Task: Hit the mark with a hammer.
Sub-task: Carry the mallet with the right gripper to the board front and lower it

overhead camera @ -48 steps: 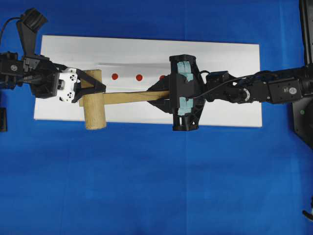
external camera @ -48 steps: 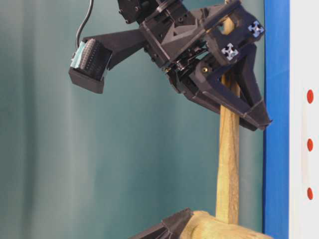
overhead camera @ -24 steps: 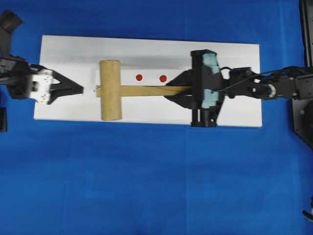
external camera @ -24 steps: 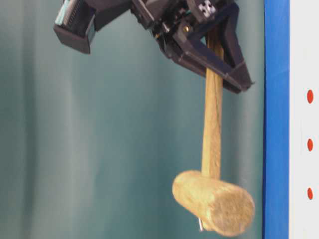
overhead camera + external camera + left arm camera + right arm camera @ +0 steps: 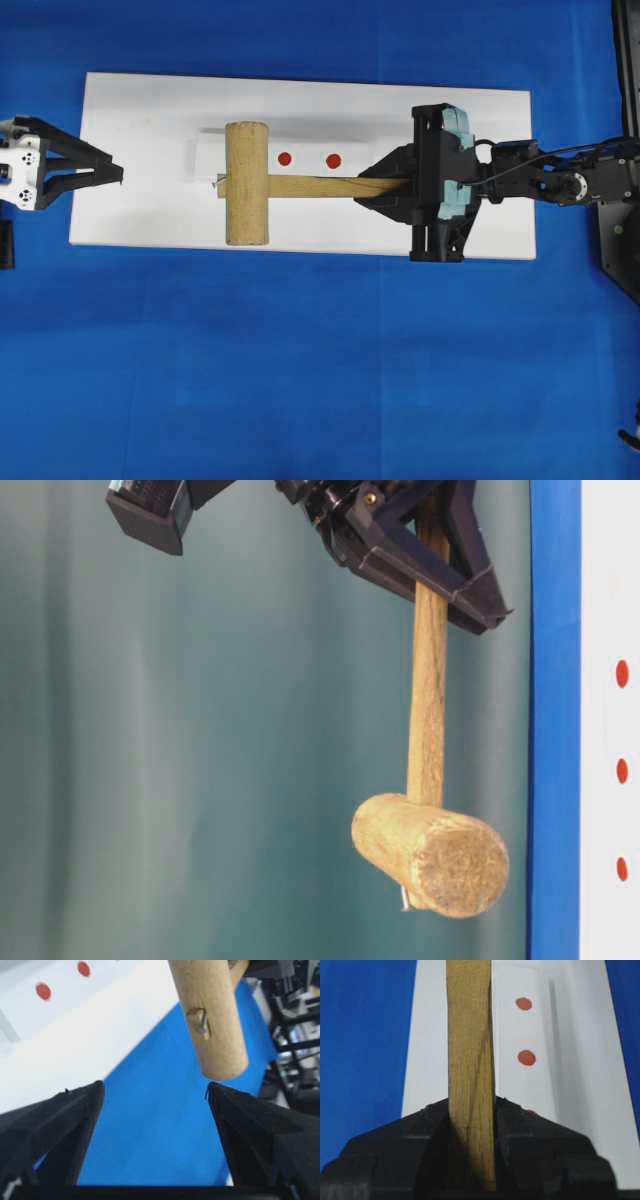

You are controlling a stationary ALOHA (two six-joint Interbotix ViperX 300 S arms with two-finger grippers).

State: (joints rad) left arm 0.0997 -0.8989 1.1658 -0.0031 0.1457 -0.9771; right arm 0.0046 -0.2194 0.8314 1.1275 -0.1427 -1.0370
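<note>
The hammer [image 5: 247, 184] hangs above the white board [image 5: 140, 120], its head at nine o'clock of the red marks [image 5: 285, 158], seemingly poised to strike. The right end effector [image 5: 385, 188] clamps its handle end for swing; the left end effector [image 5: 112, 173] waits, jaws wide, empty, over the board's nine o'clock edge.

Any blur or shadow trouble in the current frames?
Overhead: sharp, with the hammer casting a faint shadow on the white board. Left wrist: left gripper fingers dark, soft-edged. Right wrist: handle shadowed where the right gripper clamps it.
</note>
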